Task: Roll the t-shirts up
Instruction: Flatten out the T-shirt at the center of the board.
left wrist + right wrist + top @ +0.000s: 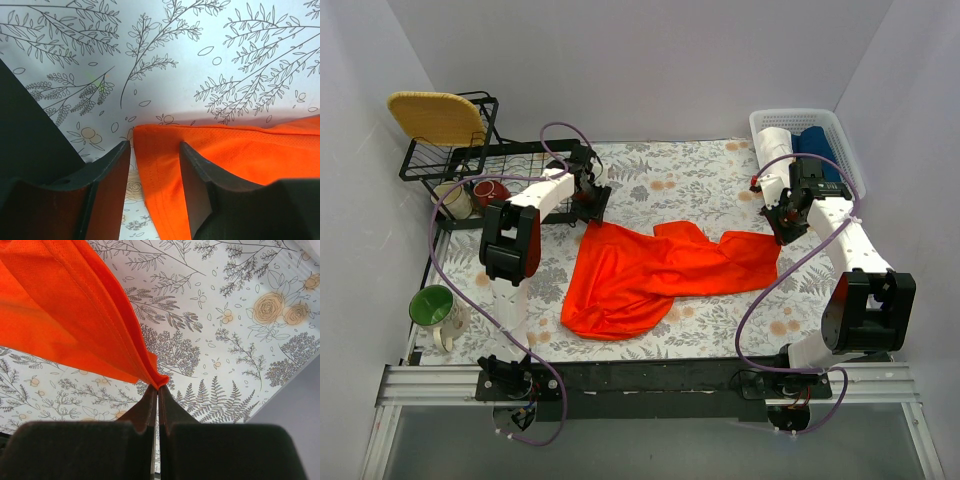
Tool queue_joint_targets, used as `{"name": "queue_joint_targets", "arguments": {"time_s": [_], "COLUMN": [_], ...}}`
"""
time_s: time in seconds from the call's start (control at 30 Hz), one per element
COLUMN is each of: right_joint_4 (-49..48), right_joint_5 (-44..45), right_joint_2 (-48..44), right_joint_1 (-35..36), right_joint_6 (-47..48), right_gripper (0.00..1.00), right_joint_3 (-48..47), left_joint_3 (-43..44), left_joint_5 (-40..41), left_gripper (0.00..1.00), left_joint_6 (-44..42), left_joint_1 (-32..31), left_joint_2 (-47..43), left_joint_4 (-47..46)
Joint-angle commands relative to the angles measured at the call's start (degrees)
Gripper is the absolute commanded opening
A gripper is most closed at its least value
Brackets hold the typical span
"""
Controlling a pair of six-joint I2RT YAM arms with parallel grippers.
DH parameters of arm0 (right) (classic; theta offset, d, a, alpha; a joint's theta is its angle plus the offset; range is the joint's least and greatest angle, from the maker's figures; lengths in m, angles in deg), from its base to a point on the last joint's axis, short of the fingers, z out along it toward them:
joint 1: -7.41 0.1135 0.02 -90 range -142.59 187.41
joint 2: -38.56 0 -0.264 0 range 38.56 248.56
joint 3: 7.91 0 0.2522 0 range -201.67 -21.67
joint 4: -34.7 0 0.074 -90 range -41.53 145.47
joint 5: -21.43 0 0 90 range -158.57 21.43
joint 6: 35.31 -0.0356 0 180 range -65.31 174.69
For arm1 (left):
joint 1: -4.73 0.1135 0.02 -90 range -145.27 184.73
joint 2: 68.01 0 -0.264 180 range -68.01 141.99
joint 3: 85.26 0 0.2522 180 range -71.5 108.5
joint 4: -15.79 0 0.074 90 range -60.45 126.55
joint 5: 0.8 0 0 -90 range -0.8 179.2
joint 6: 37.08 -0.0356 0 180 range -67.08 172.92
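The orange-red t-shirt point(650, 270) lies crumpled across the middle of the floral cloth. My left gripper point(588, 212) is open at the shirt's far left corner; in the left wrist view the hemmed corner point(160, 165) lies between its two fingers. My right gripper point(782, 236) is shut on the shirt's right corner and holds it lifted; in the right wrist view the pinched fold of the shirt point(159, 381) sticks out of the closed fingertips and the fabric hangs away to the left.
A white basket point(840, 140) with a white bundle point(778, 140) and a dark blue bundle point(817, 142) stands at the back right. A black wire rack point(470, 165) with a yellow plate, a red cup and a mug stands back left. A green mug point(432, 306) sits left.
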Motion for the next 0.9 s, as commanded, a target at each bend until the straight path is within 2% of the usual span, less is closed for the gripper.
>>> {"name": "queue_joint_targets", "arguments": {"time_s": [0.0,0.33,0.37,0.43,0.6,0.67,0.87], "right_joint_4": [-0.06,-0.14,-0.14,-0.41,-1.81,-3.74,-7.44], "right_joint_5": [-0.71,-0.88,-0.89,-0.62,2.27,3.16,2.19], "right_joint_2": [0.9,0.99,0.9,0.99,1.34,1.78,6.78], "right_joint_1": [-0.14,-0.23,-0.23,-0.14,-1.89,-2.77,-6.29], "right_joint_6": [-0.58,-1.2,-1.28,-1.29,-1.55,-1.55,-4.36], "right_gripper": [0.01,0.01,0.01,0.01,0.01,0.01,0.01], "right_joint_3": [-1.59,-1.07,-0.98,-0.89,-2.99,-4.48,-19.67], "left_joint_3": [-2.38,-4.41,-4.41,-4.41,-4.33,-3.71,-3.27], "left_joint_5": [-2.6,-3.04,-3.04,-2.69,-0.93,0.12,7.04], "left_gripper": [0.4,0.17,0.08,0.0,0.0,0.0,0.0], "left_joint_6": [-2.44,-3.06,-3.06,-3.15,-3.06,-2.89,-2.27], "left_joint_1": [-0.94,-1.64,-1.64,-1.64,-1.64,-1.64,-1.55], "left_joint_2": [2.95,2.69,2.43,1.81,-2.31,-6.7,-22.95], "left_joint_4": [-7.13,-8.28,-8.28,-8.28,-8.45,-8.45,-9.5]}}
